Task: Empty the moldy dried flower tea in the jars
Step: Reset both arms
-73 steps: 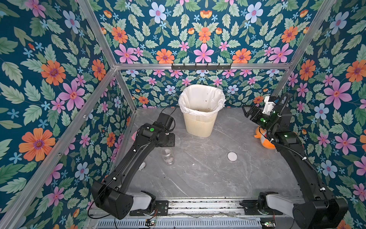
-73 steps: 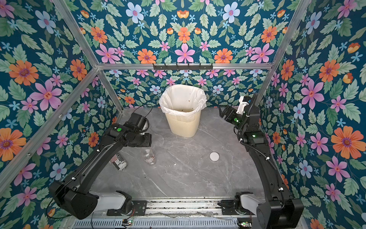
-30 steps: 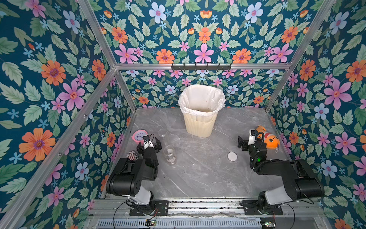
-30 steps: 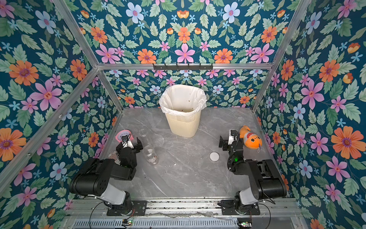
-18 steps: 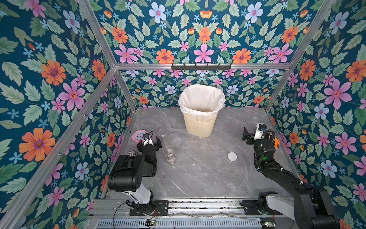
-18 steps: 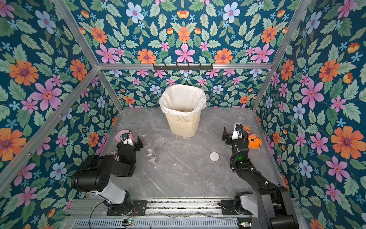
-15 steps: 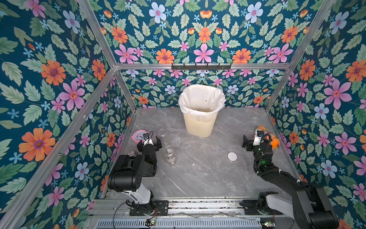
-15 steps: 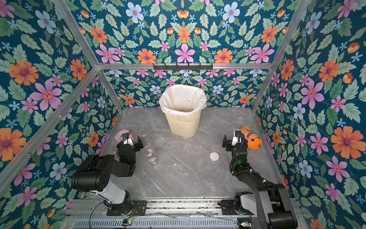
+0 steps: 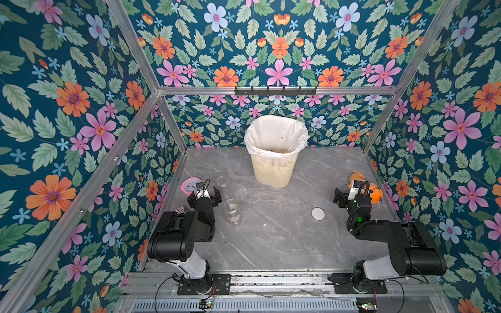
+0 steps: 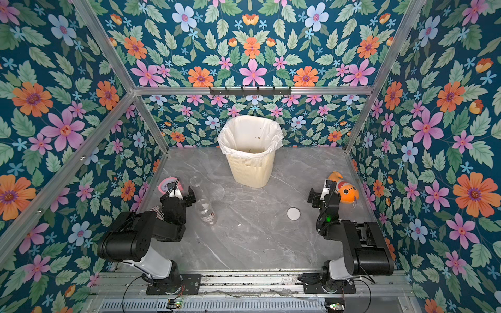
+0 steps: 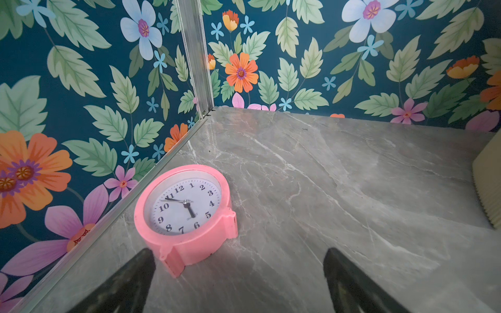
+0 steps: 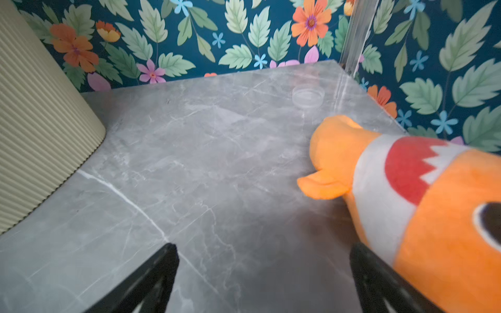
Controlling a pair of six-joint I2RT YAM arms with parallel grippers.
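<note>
A clear jar (image 9: 232,211) (image 10: 207,212) stands upright and lidless on the grey marble table, just right of my left gripper (image 9: 204,195) (image 10: 177,199) (image 11: 238,254). A second, smaller clear jar (image 9: 221,181) (image 10: 195,181) stands open farther back. I see no dried flower tea in either; only a few brown specks show on the bin's liner (image 9: 282,147). The white lid (image 9: 318,214) (image 10: 293,214) lies flat left of my right gripper (image 9: 351,195) (image 10: 324,196) (image 12: 264,248). A clear lid (image 12: 308,96) lies near the back right corner. Both grippers are open and hold nothing.
The cream ribbed bin (image 9: 273,168) (image 10: 250,170) (image 12: 32,135) stands at the back centre. A pink clock (image 9: 189,185) (image 11: 184,214) lies just ahead of the left gripper. An orange plush toy (image 9: 371,189) (image 12: 406,195) touches the right gripper's side. A striped can (image 9: 180,209) sits behind the left arm.
Both arms have drawn back from their stretched-out poses and are folded low. In the last second the right arm rose briefly and came down again beside the plush. The left arm barely moved.
</note>
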